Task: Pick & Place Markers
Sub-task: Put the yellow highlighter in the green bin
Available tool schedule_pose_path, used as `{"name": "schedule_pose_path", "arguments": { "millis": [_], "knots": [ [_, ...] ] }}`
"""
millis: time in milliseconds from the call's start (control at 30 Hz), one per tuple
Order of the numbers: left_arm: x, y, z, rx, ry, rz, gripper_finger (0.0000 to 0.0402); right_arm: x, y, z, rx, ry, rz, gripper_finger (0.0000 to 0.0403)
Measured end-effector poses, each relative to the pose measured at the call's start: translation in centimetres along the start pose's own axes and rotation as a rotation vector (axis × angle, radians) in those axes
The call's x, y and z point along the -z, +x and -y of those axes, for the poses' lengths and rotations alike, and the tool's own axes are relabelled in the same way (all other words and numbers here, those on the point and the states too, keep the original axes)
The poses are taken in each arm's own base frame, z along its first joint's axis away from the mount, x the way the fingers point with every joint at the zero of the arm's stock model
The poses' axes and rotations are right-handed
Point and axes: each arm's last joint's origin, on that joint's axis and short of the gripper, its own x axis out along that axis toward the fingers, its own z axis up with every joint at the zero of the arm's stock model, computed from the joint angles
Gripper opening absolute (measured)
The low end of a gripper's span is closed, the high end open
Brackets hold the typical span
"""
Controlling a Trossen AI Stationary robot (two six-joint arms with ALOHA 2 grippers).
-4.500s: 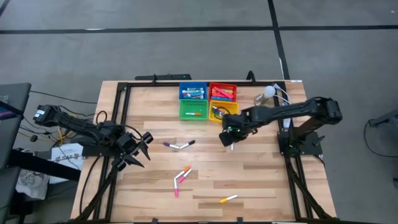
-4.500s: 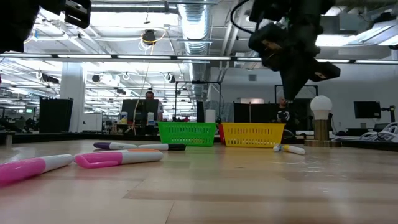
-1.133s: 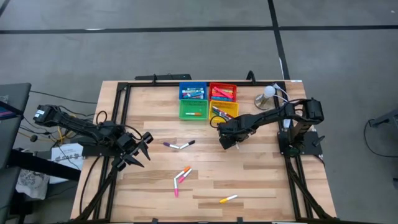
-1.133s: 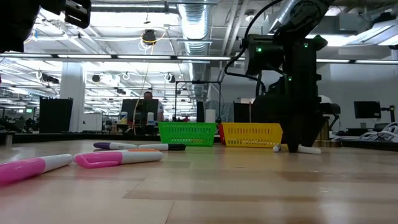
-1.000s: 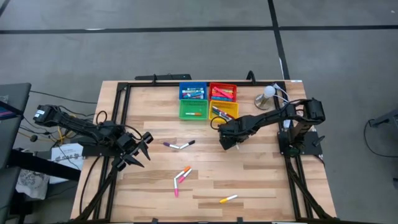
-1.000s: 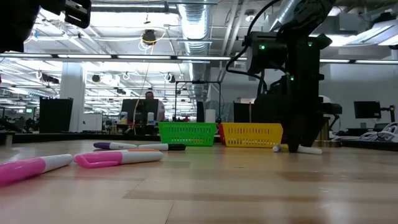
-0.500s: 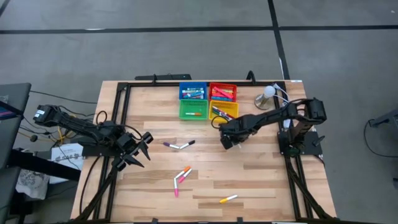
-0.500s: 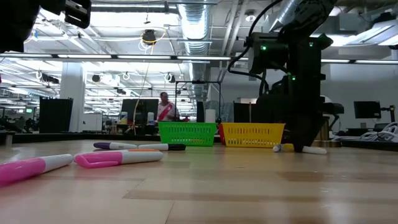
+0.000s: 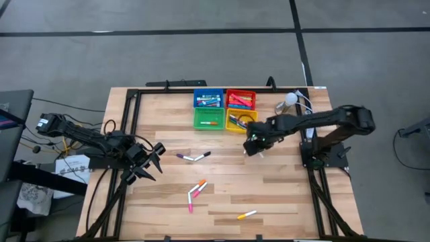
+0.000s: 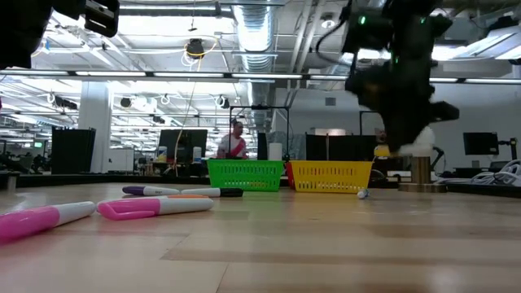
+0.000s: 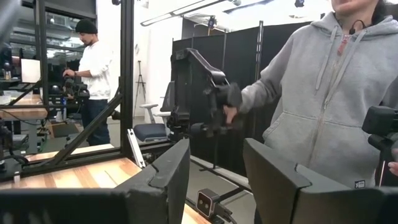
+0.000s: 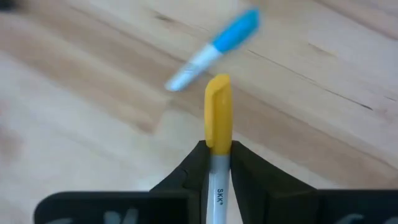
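Fingers (image 12: 186, 175) of the right gripper (image 9: 254, 146) pinch one yellow-capped marker (image 12: 217, 118), lifted off the wood just before the yellow tray (image 9: 242, 120); half a second ago it sat on the table beneath the lowered gripper. One blue-capped marker (image 12: 214, 48) lies on the boards below. Four trays line the far edge — blue (image 9: 208, 98), red (image 9: 240, 99), green (image 9: 209, 118), yellow. Six further markers lie loose mid-table, with bare wood around them. Left gripper (image 9: 152, 163) waits at the left edge, fingers spread, empty — unchanged.
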Motion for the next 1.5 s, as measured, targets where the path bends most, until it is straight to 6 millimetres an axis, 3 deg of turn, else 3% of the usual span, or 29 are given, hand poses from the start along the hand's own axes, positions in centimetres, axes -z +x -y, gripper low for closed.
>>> {"name": "schedule_pose_path", "arguments": {
  "millis": [367, 600, 767, 1067, 1200, 1300, 1500],
  "knots": [
    [0.0, 0.0, 0.0, 0.000, -0.003, 0.001, 0.0150, -0.9, -8.6, 0.0, -0.566, -0.093, 0.294, 0.0044],
    [-0.1, 0.0, 0.0, 0.002, -0.022, 0.009, 0.0150, -1.1, -12.2, -0.6, -0.824, -0.176, 0.489, 0.0042],
    [-0.2, 0.0, 0.0, 0.003, -0.030, 0.016, 0.0150, -1.4, -12.8, -1.2, -0.912, -0.229, 0.527, 0.0042],
    [-0.9, -0.1, 0.0, -0.016, 0.039, 0.090, 0.0150, -1.8, -12.0, -1.8, -0.911, -0.248, 0.497, 0.0043],
    [-0.5, -0.1, -1.1, -0.323, -0.136, 0.118, 0.0150, -1.9, -11.9, -1.9, -0.908, -0.248, 0.495, 0.0045],
    [1.7, 0.0, -2.1, -0.574, -0.232, -0.018, 0.0150, -1.9, -11.9, -1.9, -0.904, -0.262, 0.502, 0.0045],
    [4.4, 0.0, -3.7, -0.759, -0.333, -0.168, 0.0150, -2.0, -12.1, -2.0, -0.928, -0.270, 0.528, 0.0043]
  ]
}}
